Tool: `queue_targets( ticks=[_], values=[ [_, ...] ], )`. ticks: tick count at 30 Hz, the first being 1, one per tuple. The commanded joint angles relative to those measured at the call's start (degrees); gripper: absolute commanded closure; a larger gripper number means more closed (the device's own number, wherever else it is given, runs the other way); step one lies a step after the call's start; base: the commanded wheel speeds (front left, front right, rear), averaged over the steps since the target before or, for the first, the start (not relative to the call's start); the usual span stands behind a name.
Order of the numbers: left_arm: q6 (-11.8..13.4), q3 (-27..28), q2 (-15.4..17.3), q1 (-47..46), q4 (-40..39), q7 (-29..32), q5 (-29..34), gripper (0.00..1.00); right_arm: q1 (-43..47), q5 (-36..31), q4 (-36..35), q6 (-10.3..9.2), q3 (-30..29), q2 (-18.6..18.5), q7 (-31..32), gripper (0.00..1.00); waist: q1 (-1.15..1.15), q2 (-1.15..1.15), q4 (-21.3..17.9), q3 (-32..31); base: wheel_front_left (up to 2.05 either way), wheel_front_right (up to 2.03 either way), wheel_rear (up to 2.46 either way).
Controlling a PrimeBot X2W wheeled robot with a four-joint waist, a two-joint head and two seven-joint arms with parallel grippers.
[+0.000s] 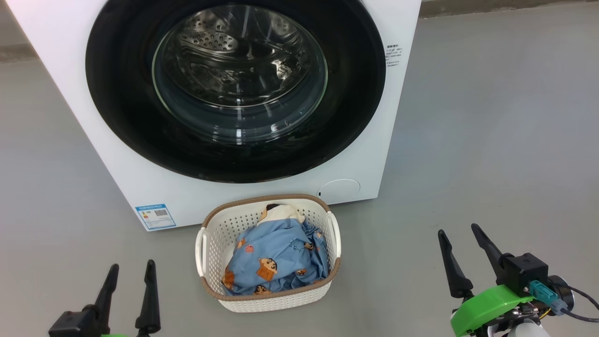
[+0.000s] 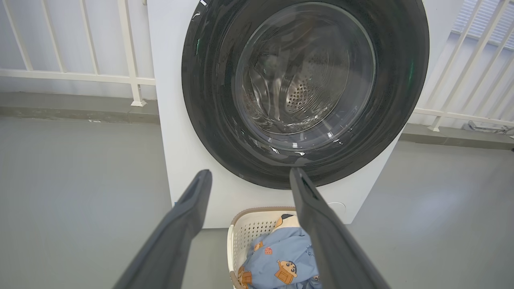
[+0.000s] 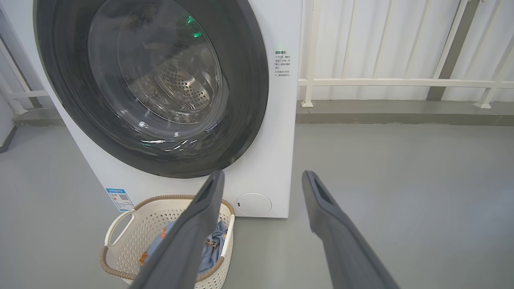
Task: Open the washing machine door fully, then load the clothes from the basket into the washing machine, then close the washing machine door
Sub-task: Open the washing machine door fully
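Observation:
The white washing machine stands ahead, its round black-ringed door shut flat against the front, the steel drum visible through the glass. On the floor before it sits the cream basket, holding light-blue cartoon-print clothes with a cream piece on top. My left gripper is open at the lower left, clear of the basket. To the basket's right my right gripper is open too. The door, basket and clothes appear past my left gripper. The door and basket lie left of my right gripper.
Grey floor surrounds the machine. A white railing on a low kerb runs behind it. A blue sticker sits at the machine's lower left, a round flap at its lower right.

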Motion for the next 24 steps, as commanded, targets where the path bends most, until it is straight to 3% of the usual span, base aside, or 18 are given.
queue_targets(
  ticks=[1, 16, 24],
  values=[
    [-0.18, 1.85, 0.69, -1.56, -1.11, -0.70, -0.35, 0.00, -2.49, 0.95, -1.27, -0.08, 0.98, 0.18, -0.69, 0.00, 0.00, 0.00, 0.00, -0.01, 0.00, 0.00, 0.00],
    [-0.18, 2.02, 1.09, -1.97, 0.08, -0.70, 0.15, 0.00, -2.45, 0.52, -1.15, -0.08, 0.78, 0.24, -0.69, 0.00, 0.00, 0.00, 0.13, 0.04, 0.01, 0.01, -0.02],
    [-0.18, 1.69, 1.32, -2.18, 0.44, -0.70, 0.13, 0.00, -2.15, -0.05, -1.51, -0.08, 0.54, 0.27, -0.69, 0.00, 0.00, 0.00, 0.18, 0.09, 0.45, 0.45, -0.90]
  ],
)
